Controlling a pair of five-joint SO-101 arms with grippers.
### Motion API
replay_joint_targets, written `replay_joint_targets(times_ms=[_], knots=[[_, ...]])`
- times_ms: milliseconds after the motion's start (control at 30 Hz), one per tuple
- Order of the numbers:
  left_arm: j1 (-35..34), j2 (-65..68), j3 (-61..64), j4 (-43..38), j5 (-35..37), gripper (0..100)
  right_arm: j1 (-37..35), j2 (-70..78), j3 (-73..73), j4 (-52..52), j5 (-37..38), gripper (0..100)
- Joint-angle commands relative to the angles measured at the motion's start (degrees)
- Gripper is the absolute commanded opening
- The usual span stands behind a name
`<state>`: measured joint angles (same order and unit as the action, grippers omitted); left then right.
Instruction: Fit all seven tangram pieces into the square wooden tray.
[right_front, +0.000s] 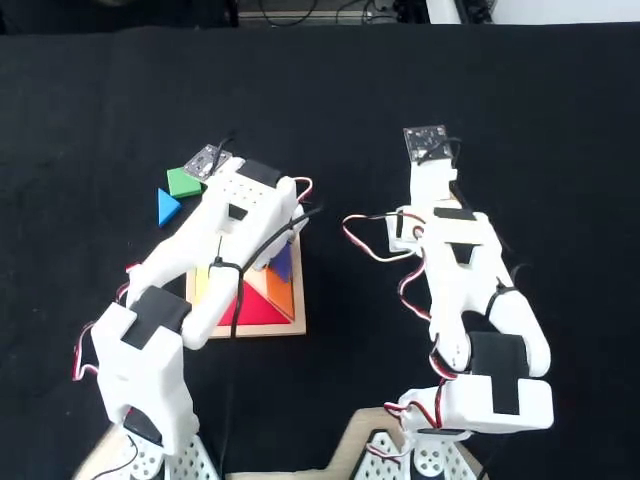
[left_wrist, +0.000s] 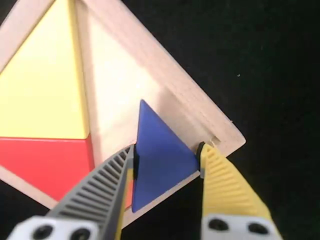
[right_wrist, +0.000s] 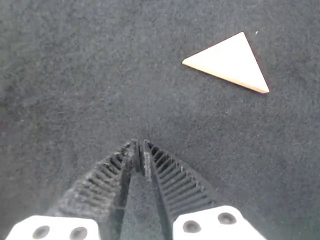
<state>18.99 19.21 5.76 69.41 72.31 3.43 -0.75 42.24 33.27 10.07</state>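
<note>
My left gripper (left_wrist: 167, 156) is shut on a dark blue triangle (left_wrist: 159, 150), one finger against each side. The piece sits over a corner of the square wooden tray (left_wrist: 192, 97) and covers part of its rim. A yellow triangle (left_wrist: 45, 90) and a red triangle (left_wrist: 42, 165) lie in the tray, with bare wood between them and the blue piece. The high view shows the blue triangle (right_front: 283, 263) beside an orange piece (right_front: 281, 293). My right gripper (right_wrist: 138, 148) is shut and empty above the black cloth, a short way from a pale triangle (right_wrist: 231, 62).
A green piece (right_front: 183, 182) and a light blue triangle (right_front: 167, 206) lie on the cloth beyond the tray (right_front: 298, 326), close to the left arm. The right arm stretches up the right half of the table. Black cloth covers the table.
</note>
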Motion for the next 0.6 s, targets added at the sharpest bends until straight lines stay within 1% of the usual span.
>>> replay_joint_targets(times_ms=[0, 67, 133, 433, 567], knots=[[-0.84, -2.99, -0.92, 0.44, -0.70, 35, -0.26, -0.13, -2.33, 0.09, -0.09, 1.1], [-0.66, -2.73, -0.66, 0.44, -0.44, 45, -0.26, -0.13, -2.33, 0.09, -0.09, 1.1], [-0.48, -2.64, -0.84, 0.35, -0.35, 51, -0.26, -0.13, -2.33, 0.09, -0.09, 1.1], [-0.75, -3.16, -0.48, 0.44, -0.53, 50, -0.26, -0.13, -2.33, 0.09, -0.09, 1.1], [-0.40, -2.90, -0.92, 3.34, -0.62, 50, -0.26, -0.13, -2.33, 0.09, -0.09, 1.1]])
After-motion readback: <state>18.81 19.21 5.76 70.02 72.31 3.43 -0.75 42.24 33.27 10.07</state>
